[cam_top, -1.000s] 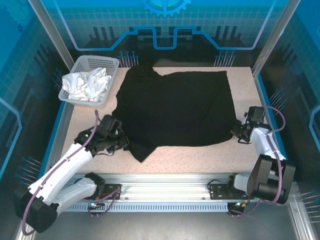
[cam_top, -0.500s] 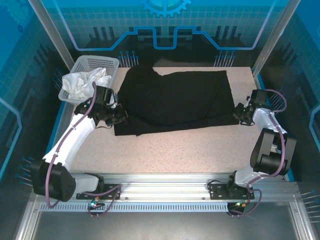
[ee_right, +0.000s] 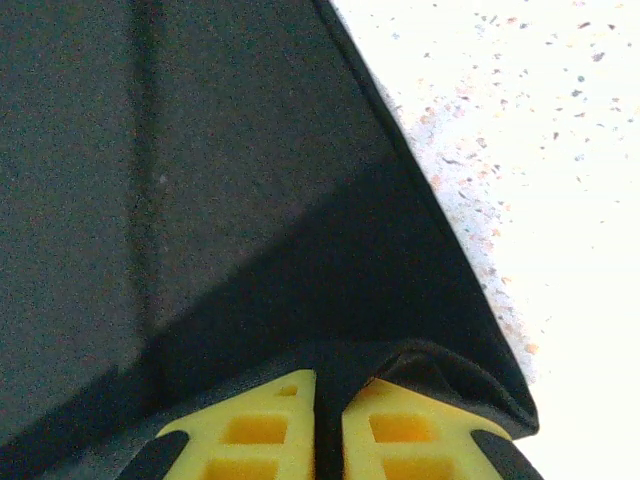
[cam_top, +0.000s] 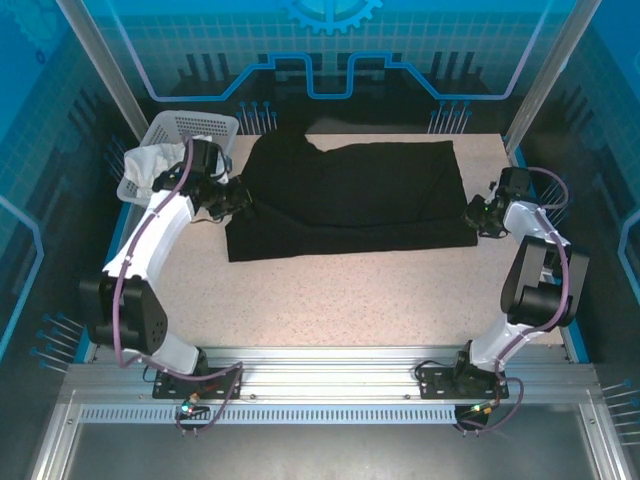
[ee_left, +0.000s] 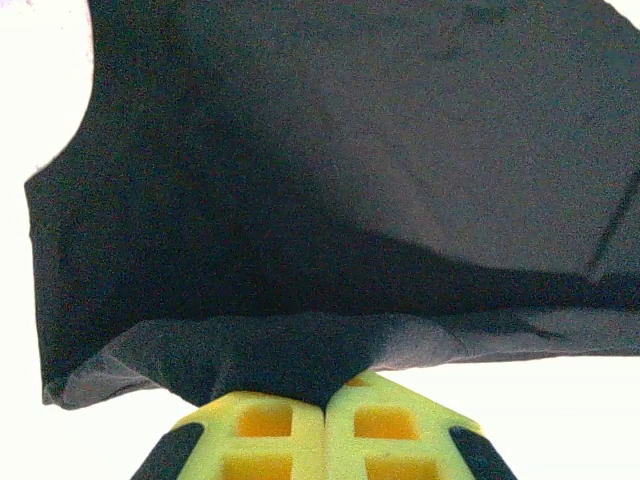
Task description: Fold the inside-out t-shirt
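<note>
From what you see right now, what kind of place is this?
Probably a robot lab work cell, not a home: a speckled table closed in by blue printed panels, a left arm and a right arm bolted to a metal rail, a black t-shirt spread between them.

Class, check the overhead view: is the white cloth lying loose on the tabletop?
No, the white cloth is bunched up inside the grey basket, not on the tabletop.

The left gripper (cam_top: 240, 198) and right gripper (cam_top: 474, 216) have drawn the t-shirt (cam_top: 350, 195) hem farther back. The left gripper now sits beside the basket (cam_top: 190, 122).
</note>
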You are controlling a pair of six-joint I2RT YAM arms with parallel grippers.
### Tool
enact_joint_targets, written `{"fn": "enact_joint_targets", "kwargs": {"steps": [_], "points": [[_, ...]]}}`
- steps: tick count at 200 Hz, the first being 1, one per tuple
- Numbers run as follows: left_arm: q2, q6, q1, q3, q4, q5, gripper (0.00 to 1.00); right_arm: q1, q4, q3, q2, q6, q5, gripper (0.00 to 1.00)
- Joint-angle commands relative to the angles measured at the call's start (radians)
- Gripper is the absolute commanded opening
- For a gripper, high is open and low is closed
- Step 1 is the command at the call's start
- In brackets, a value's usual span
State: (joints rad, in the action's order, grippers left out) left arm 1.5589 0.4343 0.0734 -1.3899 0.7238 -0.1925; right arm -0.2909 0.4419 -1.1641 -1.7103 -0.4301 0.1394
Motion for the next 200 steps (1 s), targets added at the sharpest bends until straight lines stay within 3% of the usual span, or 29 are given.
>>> {"fn": "enact_joint_targets", "kwargs": {"steps": [1,55,77,93,106,113,138,164,200], "points": [[0.068,-0.025,-0.012,-0.085,-0.013,-0.015,0.0,0.019,0.01,-0.06,-0.046,-0.012,-0.003,0.13],[0.409,-0.009,-0.028,-0.375,-0.021,0.024,0.0,0.039,0.021,-0.267,-0.255,-0.047,-0.043,0.14],[0.556,-0.003,-0.03,-0.537,-0.007,0.023,0.03,0.038,0.064,-0.387,-0.36,-0.053,-0.054,0.25],[0.635,-0.003,-0.034,-0.633,0.028,0.032,0.12,0.037,0.086,-0.445,-0.405,-0.043,-0.058,0.36],[0.65,-0.003,-0.035,-0.655,0.026,0.044,0.3,0.037,0.096,-0.459,-0.402,-0.027,-0.048,0.4],[0.641,-0.005,-0.035,-0.653,0.027,0.055,0.33,0.037,0.101,-0.45,-0.381,-0.016,-0.049,0.41],[0.536,0.003,-0.035,-0.518,-0.036,0.098,0.47,0.045,0.072,-0.337,-0.262,0.012,-0.047,0.42],[0.311,0.068,-0.017,-0.178,-0.234,0.096,0.6,0.068,0.042,-0.183,-0.128,0.018,-0.044,0.43],[0.123,0.136,0.053,0.211,-0.469,0.04,0.63,0.091,0.009,-0.071,-0.081,-0.013,0.034,0.45]]}}
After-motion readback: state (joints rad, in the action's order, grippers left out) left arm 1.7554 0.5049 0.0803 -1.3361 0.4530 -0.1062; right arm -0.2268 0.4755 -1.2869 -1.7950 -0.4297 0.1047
